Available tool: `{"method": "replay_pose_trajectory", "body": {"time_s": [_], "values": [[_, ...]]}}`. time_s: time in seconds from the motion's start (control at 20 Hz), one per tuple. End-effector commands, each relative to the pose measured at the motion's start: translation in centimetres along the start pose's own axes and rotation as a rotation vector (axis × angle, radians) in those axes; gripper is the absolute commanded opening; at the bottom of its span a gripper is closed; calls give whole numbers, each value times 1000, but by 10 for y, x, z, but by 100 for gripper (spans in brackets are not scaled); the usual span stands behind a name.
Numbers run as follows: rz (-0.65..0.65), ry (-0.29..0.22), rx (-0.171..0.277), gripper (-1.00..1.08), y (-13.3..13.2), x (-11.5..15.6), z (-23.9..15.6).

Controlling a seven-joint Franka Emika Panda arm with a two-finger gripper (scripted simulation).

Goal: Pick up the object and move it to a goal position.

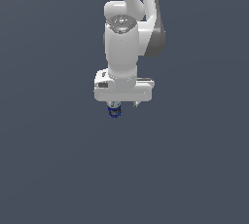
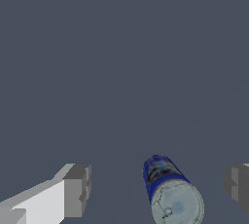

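Note:
The can (image 2: pixel 168 189) has a dark blue label with orange-white marks and a pale silvery-blue top. In the wrist view it stands between my two fingers, nearer one finger (image 2: pixel 237 185) than the other (image 2: pixel 78 189), and touches neither. My gripper (image 2: pixel 158 189) is open, with the jaws much wider than the can. In the exterior view the can (image 1: pixel 114 111) shows just below the white hand, toward the exterior view's left side of it. The gripper (image 1: pixel 124 105) is low over the can and the hand hides the can's top.
The surface (image 1: pixel 58 169) is plain dark grey-blue with no other objects in either view. The arm's white links (image 1: pixel 124 38) rise straight above the hand.

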State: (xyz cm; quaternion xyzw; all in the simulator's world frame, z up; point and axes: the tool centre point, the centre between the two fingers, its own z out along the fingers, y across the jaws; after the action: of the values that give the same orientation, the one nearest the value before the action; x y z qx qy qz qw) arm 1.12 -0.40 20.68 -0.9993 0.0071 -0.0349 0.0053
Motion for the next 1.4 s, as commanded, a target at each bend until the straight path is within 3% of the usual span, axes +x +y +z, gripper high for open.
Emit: {"method": "replay_pose_trajectory", "body": {"time_s": [0.0,0.55,1.35], "values": [[4,1,0,100,2,0,-1],[96,-12,-3,100,10,-15,14],[473,-57,-24,100,46,-84,67]]}}
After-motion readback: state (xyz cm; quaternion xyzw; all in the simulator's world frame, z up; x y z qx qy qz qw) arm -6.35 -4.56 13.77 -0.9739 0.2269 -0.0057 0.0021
